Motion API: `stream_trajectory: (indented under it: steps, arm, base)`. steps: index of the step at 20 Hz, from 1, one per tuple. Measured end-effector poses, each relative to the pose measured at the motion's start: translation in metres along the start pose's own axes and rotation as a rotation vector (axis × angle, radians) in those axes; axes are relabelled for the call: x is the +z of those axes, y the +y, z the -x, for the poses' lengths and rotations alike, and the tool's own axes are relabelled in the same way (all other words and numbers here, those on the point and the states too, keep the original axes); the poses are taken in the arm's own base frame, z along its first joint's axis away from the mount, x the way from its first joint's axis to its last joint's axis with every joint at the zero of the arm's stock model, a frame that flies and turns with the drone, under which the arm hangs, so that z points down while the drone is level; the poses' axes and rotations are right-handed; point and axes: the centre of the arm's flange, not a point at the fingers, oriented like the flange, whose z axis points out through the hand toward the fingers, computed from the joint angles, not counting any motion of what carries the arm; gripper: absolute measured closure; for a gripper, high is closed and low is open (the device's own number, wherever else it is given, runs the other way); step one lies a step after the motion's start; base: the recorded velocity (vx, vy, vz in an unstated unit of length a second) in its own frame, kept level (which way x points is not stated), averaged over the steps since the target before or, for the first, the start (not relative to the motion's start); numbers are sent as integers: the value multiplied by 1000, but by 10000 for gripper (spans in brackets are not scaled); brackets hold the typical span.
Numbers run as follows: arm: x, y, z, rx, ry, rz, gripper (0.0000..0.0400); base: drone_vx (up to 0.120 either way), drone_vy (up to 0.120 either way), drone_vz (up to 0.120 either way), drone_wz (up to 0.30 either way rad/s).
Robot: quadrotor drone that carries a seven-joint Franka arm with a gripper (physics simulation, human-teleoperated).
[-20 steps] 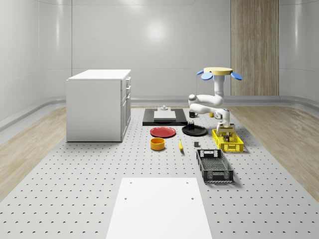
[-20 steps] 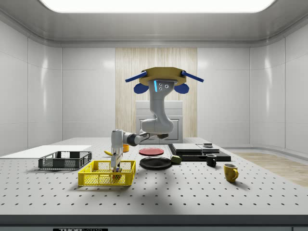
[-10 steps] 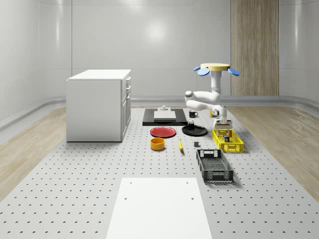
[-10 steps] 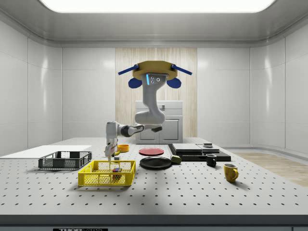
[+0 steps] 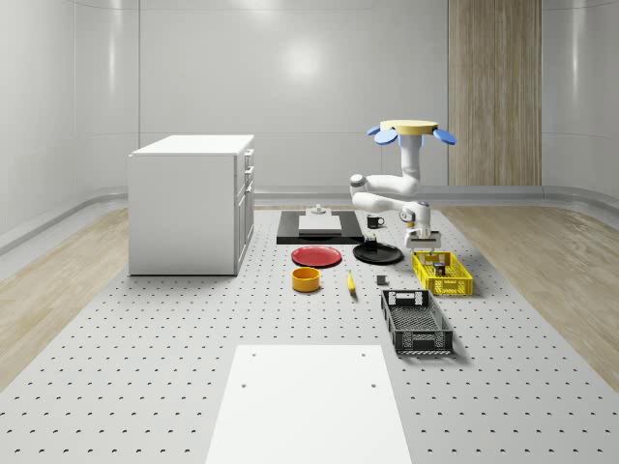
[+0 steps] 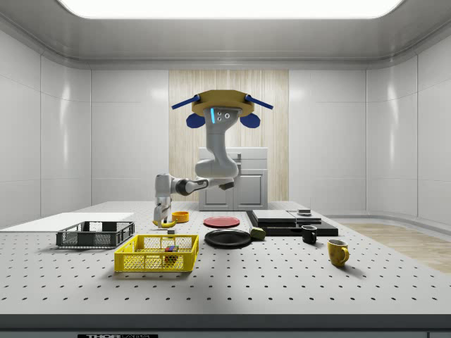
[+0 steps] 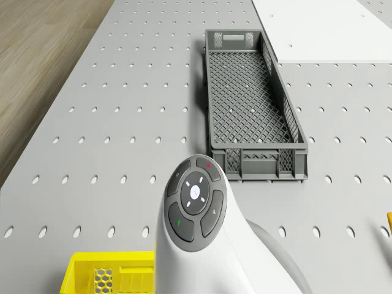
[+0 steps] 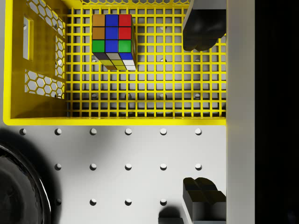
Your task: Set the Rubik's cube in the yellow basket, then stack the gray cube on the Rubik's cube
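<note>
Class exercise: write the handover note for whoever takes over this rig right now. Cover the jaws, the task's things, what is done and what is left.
Gripper: jaws open, empty, above the yellow basket's edge near the black plate.
Drone: hovering above the table.
Rubik's cube: on the basket floor, free of the jaws.
Done: first step.
Left: fetch the gray cube, which I can't pick out here, and stack it on the Rubik's cube.

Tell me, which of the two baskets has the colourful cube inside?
The yellow mesh basket. The Rubik's cube sits on its floor. The dark gray mesh basket has nothing in it.
</note>
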Motion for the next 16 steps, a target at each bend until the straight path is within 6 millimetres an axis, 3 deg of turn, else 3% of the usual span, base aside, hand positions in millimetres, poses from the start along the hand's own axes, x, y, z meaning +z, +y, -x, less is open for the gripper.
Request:
stream_trajectory:
  steps: [13,16]
  arm:
    - [0,0,0,0,0,0,0]
    - [0,0,0,0,0,0,0]
  base:
    - [15,-120,0,0]
    - [-80,-120,0,0]
